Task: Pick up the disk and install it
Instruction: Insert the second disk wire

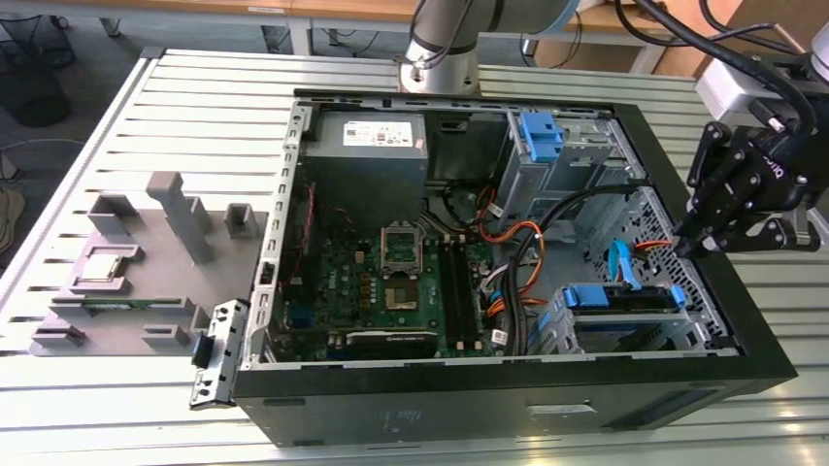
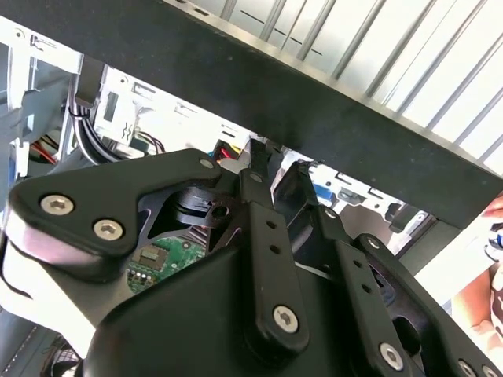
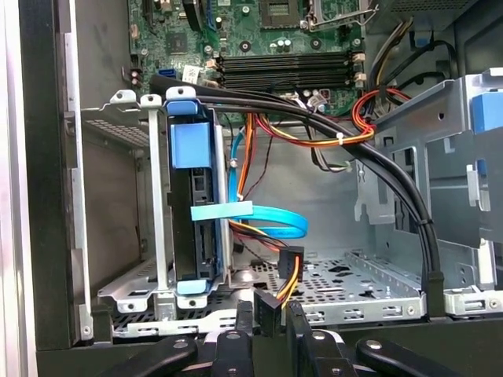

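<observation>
The disk [image 1: 623, 300] stands on edge in the drive cage at the case's front corner, on the exterior view's right, framed by its bright blue carrier. In the first wrist view the disk [image 3: 193, 228] sits slotted between the cage's metal rails. A light blue data cable [image 3: 263, 217] runs from it. My gripper [image 1: 677, 247] hovers over the case's wall beside that cage, apart from the disk. In the first wrist view the gripper [image 3: 269, 316] is part open at a black cable connector [image 3: 266, 303] with orange, yellow and red wires. My fingers [image 2: 256, 166] stand close together.
The open black computer case [image 1: 725, 301] holds a motherboard [image 1: 388, 282], a grey power-supply box [image 1: 369, 146] and a blue bracket [image 1: 539, 132] at the front. Thick black cables [image 3: 393, 188] cross the bay. A grey parts fixture [image 1: 143, 262] lies on the exterior view's left.
</observation>
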Action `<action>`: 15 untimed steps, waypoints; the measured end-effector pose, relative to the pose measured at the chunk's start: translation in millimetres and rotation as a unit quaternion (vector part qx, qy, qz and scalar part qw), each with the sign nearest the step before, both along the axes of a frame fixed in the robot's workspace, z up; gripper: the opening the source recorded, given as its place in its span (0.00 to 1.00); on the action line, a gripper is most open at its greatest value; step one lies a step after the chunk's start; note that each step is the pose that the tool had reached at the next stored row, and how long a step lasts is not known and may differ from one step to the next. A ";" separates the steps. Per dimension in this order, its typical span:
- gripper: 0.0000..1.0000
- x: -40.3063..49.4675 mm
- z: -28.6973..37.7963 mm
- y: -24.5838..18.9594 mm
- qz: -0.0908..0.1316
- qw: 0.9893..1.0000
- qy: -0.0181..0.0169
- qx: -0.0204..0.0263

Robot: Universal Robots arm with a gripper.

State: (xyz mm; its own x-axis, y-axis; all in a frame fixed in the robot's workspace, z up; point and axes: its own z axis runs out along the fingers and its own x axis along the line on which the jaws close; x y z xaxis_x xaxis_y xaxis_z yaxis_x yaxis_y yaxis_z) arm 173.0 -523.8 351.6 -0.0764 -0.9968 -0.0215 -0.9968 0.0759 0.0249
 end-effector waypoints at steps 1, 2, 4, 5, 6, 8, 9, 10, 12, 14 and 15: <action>0.31 0.6 0.1 0.1 0.000 1.000 0.000 0.000; 0.31 1.1 0.1 0.2 0.000 1.000 0.001 0.000; 0.31 1.3 0.1 0.2 0.000 1.000 0.001 0.000; 0.31 1.3 0.1 0.2 0.000 1.000 0.001 0.000; 0.31 1.3 0.1 0.2 0.000 1.000 0.001 0.000; 0.31 1.3 0.5 0.1 0.000 1.000 0.001 0.000; 0.31 1.3 0.6 0.2 0.000 1.000 0.001 0.000; 0.31 1.3 0.6 0.2 0.000 1.000 0.001 0.000; 0.31 1.3 0.7 0.2 0.000 1.000 0.001 -0.001; 0.31 1.3 0.7 0.2 0.000 1.000 0.001 -0.001; 0.31 1.3 0.7 0.2 0.000 1.000 0.001 -0.001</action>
